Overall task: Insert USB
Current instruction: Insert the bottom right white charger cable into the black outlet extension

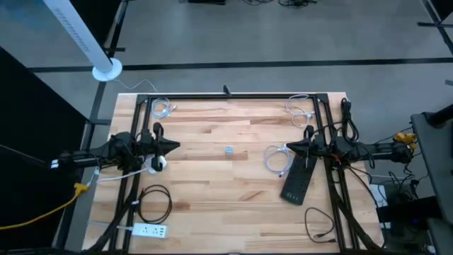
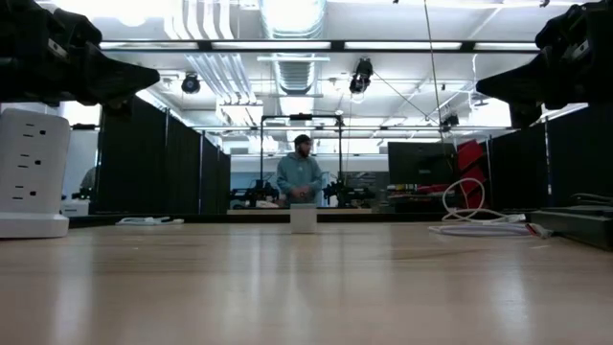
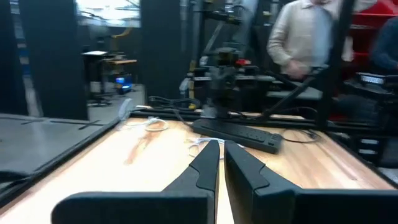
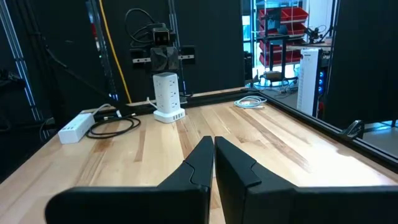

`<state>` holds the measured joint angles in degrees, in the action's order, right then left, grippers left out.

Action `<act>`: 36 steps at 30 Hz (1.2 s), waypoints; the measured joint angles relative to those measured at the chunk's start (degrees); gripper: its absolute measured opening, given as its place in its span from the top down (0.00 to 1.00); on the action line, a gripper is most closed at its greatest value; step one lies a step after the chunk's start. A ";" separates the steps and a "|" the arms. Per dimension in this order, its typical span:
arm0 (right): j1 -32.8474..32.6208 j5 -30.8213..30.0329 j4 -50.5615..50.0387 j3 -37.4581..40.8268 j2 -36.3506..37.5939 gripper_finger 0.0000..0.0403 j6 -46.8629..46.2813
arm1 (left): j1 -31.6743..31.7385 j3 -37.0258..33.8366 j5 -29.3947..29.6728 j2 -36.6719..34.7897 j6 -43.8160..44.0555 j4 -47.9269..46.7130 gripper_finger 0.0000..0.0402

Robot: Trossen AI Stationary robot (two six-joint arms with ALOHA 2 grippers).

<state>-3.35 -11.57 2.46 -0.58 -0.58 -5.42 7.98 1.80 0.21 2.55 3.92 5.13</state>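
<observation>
I see the left end effector [image 1: 175, 146] clenched above the bench [image 1: 226, 184], near the tower [image 1: 158, 163]. The right end effector [image 1: 288, 148] is clenched too, over the cable [image 1: 274, 159] beside the strip [image 1: 299, 181].

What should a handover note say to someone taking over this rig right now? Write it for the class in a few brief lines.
Left hand: shut, empty, held above the table's left side, by the white tower power strip.
Right hand: shut, empty, above the right side, by the coiled white cable and the black power strip.
A small white cube sits mid-table; a flat white power strip lies near the front left corner.
Done: nothing visible; no cable grasped.
Left: pick up the USB cable and plug it in.
</observation>
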 joint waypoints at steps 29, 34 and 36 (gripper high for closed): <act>0.00 1.45 -29.25 -32.25 -40.15 1.00 -2.68 | -0.01 0.00 3.78 -0.01 11.68 22.56 1.00; 0.00 10.26 -41.70 -42.76 -54.38 1.00 -0.48 | -0.01 0.00 3.67 -0.02 25.20 23.36 1.00; -0.01 13.81 -44.91 -44.81 -58.52 1.00 0.66 | -0.01 0.00 3.67 0.00 28.77 23.38 1.00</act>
<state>-3.36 2.24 -42.45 -45.39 -59.10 -4.76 7.97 1.80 3.88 2.55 32.69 28.51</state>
